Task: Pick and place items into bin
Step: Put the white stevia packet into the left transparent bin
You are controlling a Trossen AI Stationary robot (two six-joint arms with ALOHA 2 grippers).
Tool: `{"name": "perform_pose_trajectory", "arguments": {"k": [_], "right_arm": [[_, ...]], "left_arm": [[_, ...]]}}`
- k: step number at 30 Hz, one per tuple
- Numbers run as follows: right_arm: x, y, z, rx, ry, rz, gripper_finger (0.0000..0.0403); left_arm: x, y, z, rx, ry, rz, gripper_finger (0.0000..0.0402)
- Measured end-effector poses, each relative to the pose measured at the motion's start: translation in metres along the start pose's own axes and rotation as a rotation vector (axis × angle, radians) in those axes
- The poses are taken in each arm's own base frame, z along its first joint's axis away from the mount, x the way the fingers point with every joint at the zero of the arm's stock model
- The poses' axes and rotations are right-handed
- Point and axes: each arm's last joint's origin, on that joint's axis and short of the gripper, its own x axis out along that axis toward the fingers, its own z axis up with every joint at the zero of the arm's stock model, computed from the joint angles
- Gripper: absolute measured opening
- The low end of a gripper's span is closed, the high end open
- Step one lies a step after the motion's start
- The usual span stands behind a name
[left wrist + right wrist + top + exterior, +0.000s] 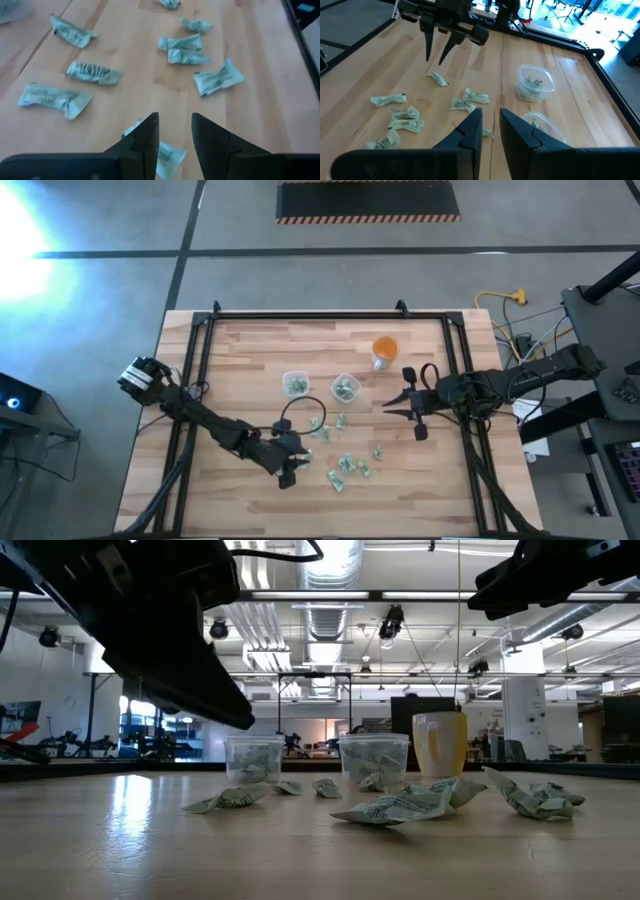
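Note:
Several pale green-and-white wrapper pieces (342,465) lie flat on the wooden table, right of my left gripper (290,474). That gripper (175,122) is open and slants down just above one piece (167,152), its fingertips (428,59) clear of that piece (438,79). Two clear plastic cups (295,385) (345,387) stand upright mid-table, each with some pieces inside. My right gripper (405,408) hovers at the table's right, narrowly open (490,122), with nothing between its fingers.
An orange cup (385,350) stands at the far right, behind my right gripper. A black frame (300,317) rims the table. Bare wood lies along the near edge and at the far left.

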Motion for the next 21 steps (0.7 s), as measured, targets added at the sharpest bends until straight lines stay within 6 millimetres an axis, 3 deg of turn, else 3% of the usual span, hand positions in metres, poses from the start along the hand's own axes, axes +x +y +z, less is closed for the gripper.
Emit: {"name": "perform_pose_trajectory", "arguments": {"k": [21], "right_arm": [[0.0001,0.0002,-0.0009,0.002,0.005,0.001,0.0057]], "left_arm": [[0.0002,0.0018,0.0002,0.002,-0.015,0.029,0.0098]]}}
